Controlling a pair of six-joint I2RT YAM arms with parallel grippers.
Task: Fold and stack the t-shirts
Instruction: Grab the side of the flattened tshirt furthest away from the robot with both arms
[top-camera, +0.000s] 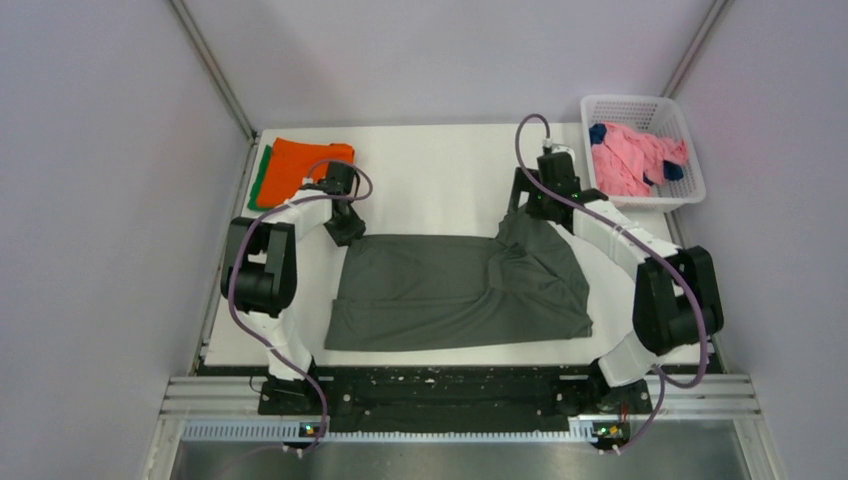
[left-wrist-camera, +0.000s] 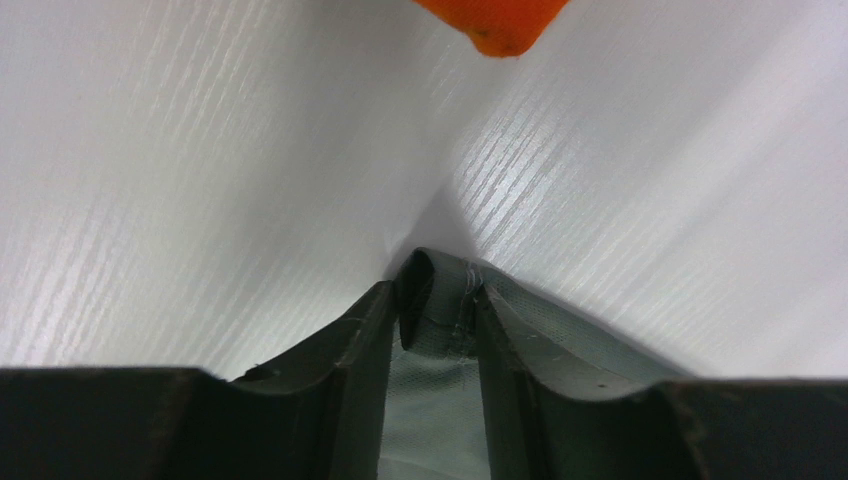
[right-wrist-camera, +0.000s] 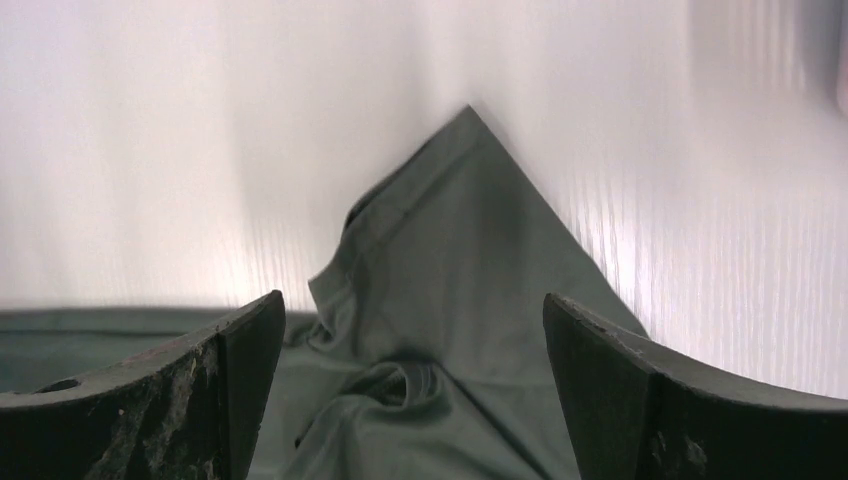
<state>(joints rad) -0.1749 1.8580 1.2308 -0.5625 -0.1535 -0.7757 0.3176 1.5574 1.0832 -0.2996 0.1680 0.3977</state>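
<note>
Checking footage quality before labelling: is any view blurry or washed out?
Top external: sharp, evenly lit. Left wrist: streaky sheen on the table, soft shadow behind the grey shirt. Right wrist: table washed out, smeared at top right; shirt clear.

Bare table (top-camera: 440, 180) beyond grey shirt (top-camera: 440, 295), basket (top-camera: 640, 101) right corner, orange shirt (top-camera: 305, 165) left corner

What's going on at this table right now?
A grey tee lies spread on the table. The left gripper is shut on its far left corner; the right gripper hangs open over the rumpled far right corner. An orange tee lies folded on a green tee at far left; a pink tee and navy tee sit in the basket.
</note>
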